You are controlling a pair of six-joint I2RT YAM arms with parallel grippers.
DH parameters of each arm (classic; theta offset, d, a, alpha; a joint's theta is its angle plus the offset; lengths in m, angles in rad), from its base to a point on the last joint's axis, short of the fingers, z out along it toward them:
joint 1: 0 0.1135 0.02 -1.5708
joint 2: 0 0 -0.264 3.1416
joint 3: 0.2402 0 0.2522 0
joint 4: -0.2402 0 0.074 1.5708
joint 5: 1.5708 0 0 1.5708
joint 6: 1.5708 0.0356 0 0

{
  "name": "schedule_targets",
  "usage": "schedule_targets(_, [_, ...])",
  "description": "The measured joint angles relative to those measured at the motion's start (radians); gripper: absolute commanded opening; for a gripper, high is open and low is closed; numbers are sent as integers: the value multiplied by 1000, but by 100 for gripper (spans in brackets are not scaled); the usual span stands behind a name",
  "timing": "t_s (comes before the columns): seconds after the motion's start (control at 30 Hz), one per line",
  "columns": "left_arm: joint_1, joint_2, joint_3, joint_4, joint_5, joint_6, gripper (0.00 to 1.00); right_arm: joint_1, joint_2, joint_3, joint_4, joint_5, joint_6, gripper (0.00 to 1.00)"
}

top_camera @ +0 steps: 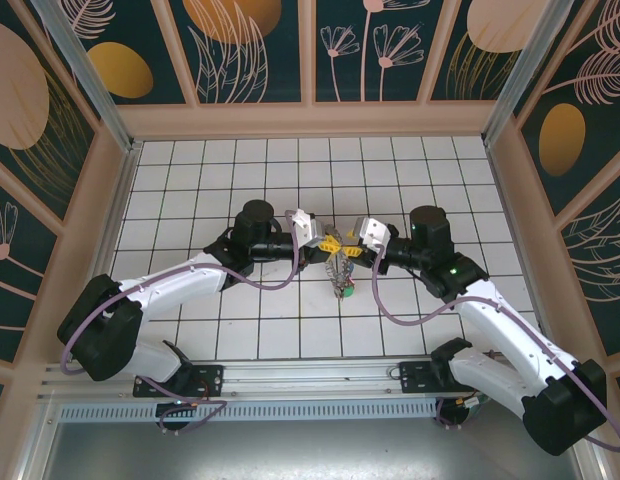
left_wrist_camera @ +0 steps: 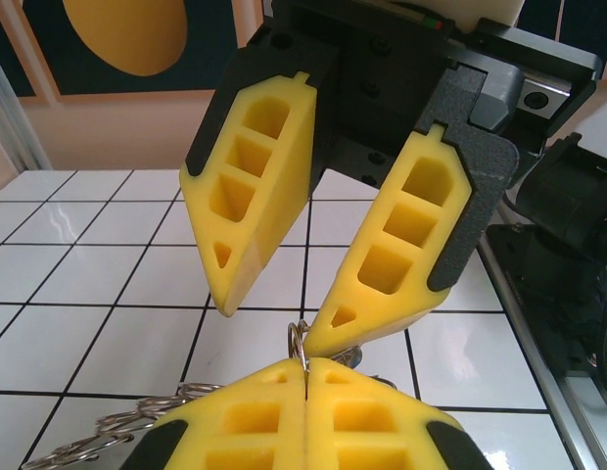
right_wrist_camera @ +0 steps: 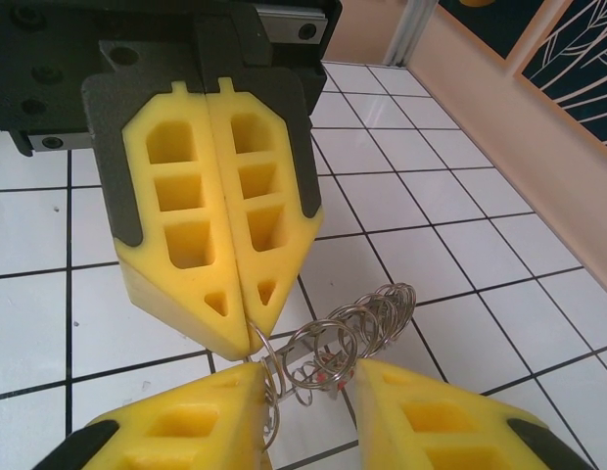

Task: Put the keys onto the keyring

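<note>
Over the middle of the tiled floor my two grippers meet tip to tip. My left gripper (top_camera: 323,246) (left_wrist_camera: 306,364) is shut on the thin wire of the keyring (left_wrist_camera: 298,343) (right_wrist_camera: 260,345), pinched at its fingertips. My right gripper (top_camera: 350,249) (right_wrist_camera: 308,377) faces it with its jaws apart. A row of small silvery split rings (right_wrist_camera: 367,318) lies between its fingers, and its left finger touches the wire. The keys (top_camera: 341,272) hang in a bunch below both grippers, with bits of red tag (right_wrist_camera: 328,376) among the rings. More rings (left_wrist_camera: 98,436) trail off at the lower left in the left wrist view.
The white tiled floor (top_camera: 240,190) is walled by a peach frame with patterned panels (top_camera: 310,120). Both arms reach in from the near edge, with purple cables looping under them.
</note>
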Motion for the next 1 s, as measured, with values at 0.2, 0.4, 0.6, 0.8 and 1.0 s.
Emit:
schedule_targets(0.2, [0, 0, 1, -8, -2, 0, 0, 0, 0, -6, 7, 0, -2, 32])
schedule_targets(0.4, [0, 0, 1, -19, -6, 0, 0, 0, 21, -9, 14, -12, -3, 22])
schedule_targets(0.6, [1, 2, 1, -35, -21, 3, 0, 0, 57, -9, 20, -43, -4, 13])
schedule_targets(0.8, [5, 2, 1, -41, -29, 4, 0, -1, 66, -9, 22, -54, -3, 0])
schedule_targets(1.0, [5, 2, 1, -44, -37, 10, 3, -1, 66, -3, 9, -50, -3, 0])
